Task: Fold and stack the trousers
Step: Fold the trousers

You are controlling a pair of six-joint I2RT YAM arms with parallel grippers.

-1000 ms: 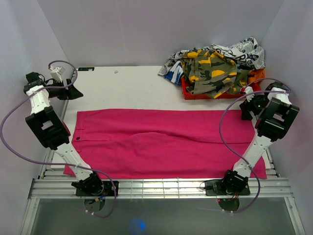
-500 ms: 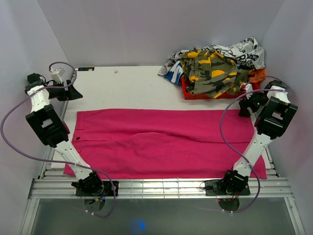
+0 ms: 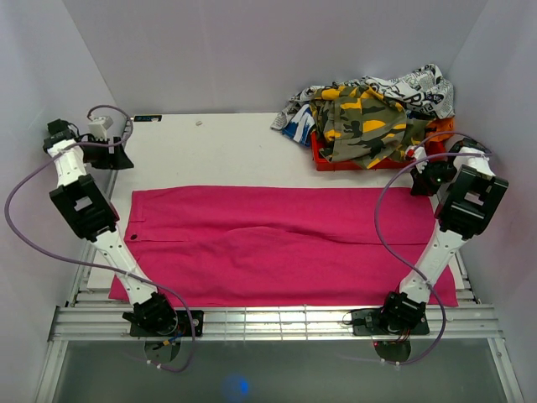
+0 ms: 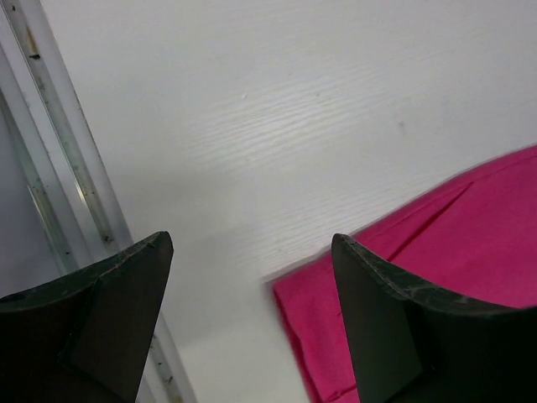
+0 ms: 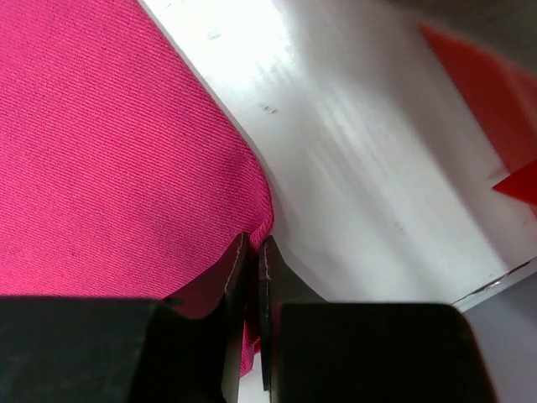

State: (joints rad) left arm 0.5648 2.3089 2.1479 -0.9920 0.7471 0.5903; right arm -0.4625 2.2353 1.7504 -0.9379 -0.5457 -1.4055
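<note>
White arm links, black boxy joint housings: left arm (image 3: 81, 206), right arm (image 3: 472, 200). Grey-purple cable (image 3: 7, 214) loops from behind each claw to black base (image 3: 155, 320). Left claw (image 4: 249, 252) fingers (image 4: 92, 327) matt black, wedge-shaped, scuffed. Right claw (image 5: 254, 248) fingers black, flat-faced.

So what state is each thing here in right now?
trousers: spread flat, unfolded, across the table.
left end effector: open, over bare table beside the trousers' corner.
right end effector: shut, seemingly pinching the trousers' edge.
clothes pile: heaped, spilling over its red bin.
</note>
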